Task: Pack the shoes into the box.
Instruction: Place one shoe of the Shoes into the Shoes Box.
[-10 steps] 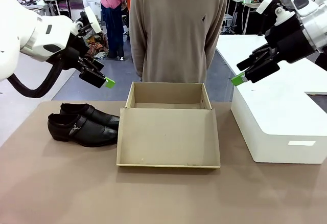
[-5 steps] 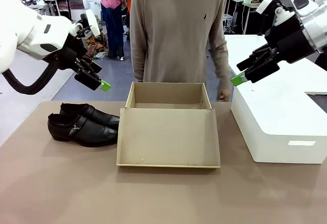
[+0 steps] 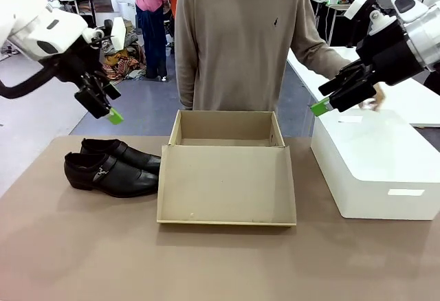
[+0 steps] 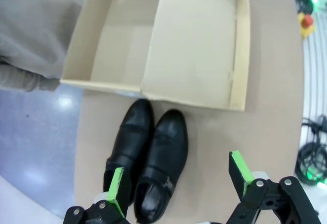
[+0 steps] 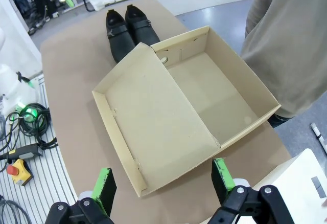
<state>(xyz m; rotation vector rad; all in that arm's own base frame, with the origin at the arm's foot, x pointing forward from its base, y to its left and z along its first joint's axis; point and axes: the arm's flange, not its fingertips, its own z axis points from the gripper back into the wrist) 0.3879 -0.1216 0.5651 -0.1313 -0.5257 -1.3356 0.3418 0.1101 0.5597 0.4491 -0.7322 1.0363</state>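
The near bench (image 3: pixel 75 260) lies bare from 7 to 5 o'clock, the widest free room for swinging an arm. Next comes the box (image 3: pixel 227 185), its hinged flap laid flat toward 6 o'clock with raised side lips and the open tub behind it. The shoes (image 3: pixel 113 169) lie side by side, touching, at 9 o'clock of the box, toes just beside the flap's left lip. A low sideways carry would likely snag that lip and shove the light cardboard, so lifting clear first looks safer. Glossy leather may slip in the pads, and gripping one shoe could nudge its twin. The left gripper (image 3: pixel 108 110) hangs released at 12 o'clock of the shoes, holding nothing. The right gripper (image 3: pixel 324 105), likewise spread and empty, sits at 2 o'clock of the box by the white box (image 3: pixel 371 177). Room is tight there: a person's hand (image 3: pixel 375 98) just behind it could be struck.
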